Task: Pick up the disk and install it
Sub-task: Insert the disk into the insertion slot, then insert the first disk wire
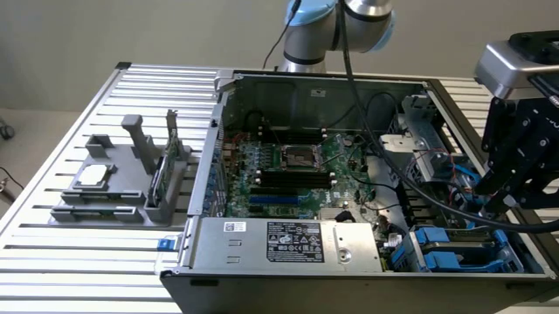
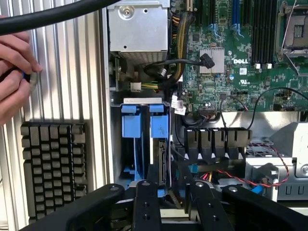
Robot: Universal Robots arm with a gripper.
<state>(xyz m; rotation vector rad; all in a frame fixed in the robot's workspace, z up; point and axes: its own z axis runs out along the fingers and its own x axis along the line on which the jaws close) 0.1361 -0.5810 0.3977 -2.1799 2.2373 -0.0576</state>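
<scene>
The disk (image 2: 162, 161) stands edge-on in the drive bay of the open computer case (image 1: 205, 163). Only a thin grey edge of it shows. Beside it are two bright blue carrier tabs (image 2: 131, 126). In the exterior view the blue carriers (image 1: 441, 252) sit at the case's near corner, on the exterior view's right. My black gripper (image 2: 173, 207) hovers over this bay, partly open. One finger (image 2: 144, 207) is close beside the disk's edge and the other stands apart. From outside, the gripper (image 1: 499, 199) hangs just above the bay.
A person's hand (image 2: 12, 72) holds a small grey part beside the case. A keyboard (image 2: 53, 168) lies on the slatted table. Inside the case are the power supply (image 1: 288, 242), the motherboard (image 1: 297, 170) and loose cables. A grey fixture (image 1: 122, 196) holds a silver chip (image 1: 94, 175) and a green card (image 1: 162, 173).
</scene>
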